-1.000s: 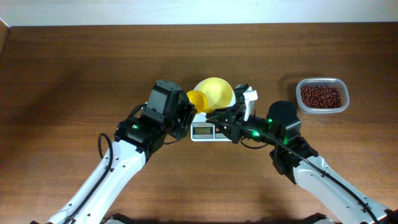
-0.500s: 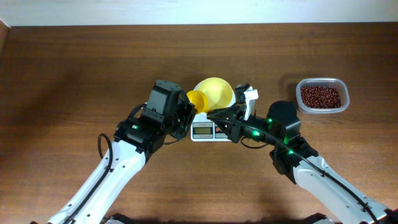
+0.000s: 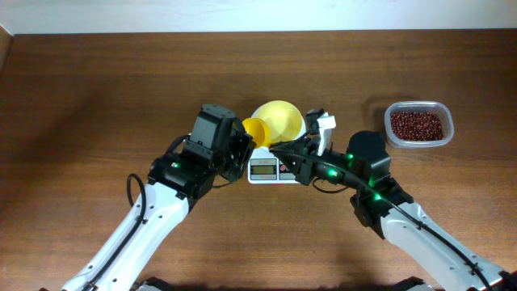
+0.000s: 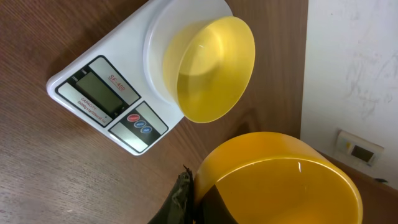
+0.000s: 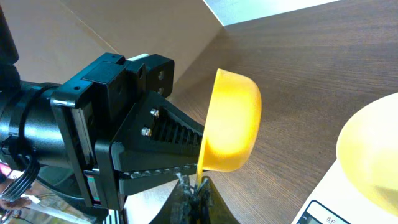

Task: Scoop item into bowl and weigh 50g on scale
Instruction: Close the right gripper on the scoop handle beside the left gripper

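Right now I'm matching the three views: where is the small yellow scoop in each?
Overhead: scoop at centre, just left of the bowl.
Left wrist: bottom right, below the bowl.
Right wrist: centre, left of the bowl.
Shared landmark: the bowl on the scale.

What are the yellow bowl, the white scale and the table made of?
The bowl looks like plastic: smooth, a bit shiny, with light glowing through its thin wall. The scale seems to be glossy white plastic with rounded moulded edges. The table looks like brown wood, or a wood-look sheet: you can see grain streaks.
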Robot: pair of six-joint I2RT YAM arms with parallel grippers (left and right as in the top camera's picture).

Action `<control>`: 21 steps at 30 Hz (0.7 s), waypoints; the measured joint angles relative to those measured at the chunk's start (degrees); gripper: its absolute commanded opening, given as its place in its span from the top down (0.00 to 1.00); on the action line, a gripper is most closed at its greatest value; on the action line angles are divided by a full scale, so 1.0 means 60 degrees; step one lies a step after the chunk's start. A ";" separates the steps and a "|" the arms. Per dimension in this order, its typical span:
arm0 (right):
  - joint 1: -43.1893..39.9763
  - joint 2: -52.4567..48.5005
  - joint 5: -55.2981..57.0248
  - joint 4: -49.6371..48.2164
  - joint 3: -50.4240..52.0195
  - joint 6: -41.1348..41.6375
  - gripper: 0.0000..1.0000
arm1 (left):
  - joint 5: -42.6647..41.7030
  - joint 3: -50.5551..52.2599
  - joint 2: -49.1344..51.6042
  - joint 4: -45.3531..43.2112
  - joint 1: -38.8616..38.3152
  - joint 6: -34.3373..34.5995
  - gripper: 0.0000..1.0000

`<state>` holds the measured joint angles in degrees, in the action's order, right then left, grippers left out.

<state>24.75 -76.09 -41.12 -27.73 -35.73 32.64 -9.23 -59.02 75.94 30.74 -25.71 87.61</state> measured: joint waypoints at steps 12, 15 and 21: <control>0.0000 -0.0007 0.0025 0.0036 0.0007 0.0280 0.92 | 0.0000 -0.0004 -0.0015 0.0113 0.0000 0.0007 1.00; 0.0007 -0.0007 -0.0018 0.0033 0.0007 0.0339 0.85 | 0.0004 -0.0004 -0.0015 0.0131 0.0000 0.0007 1.00; 0.0011 -0.0007 -0.0051 -0.0036 0.0007 0.0390 0.83 | 0.0044 -0.0004 -0.0015 0.0175 0.0000 0.0007 1.00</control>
<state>24.82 -76.14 -41.43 -27.94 -35.68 34.98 -8.97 -59.05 75.85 31.79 -25.71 87.66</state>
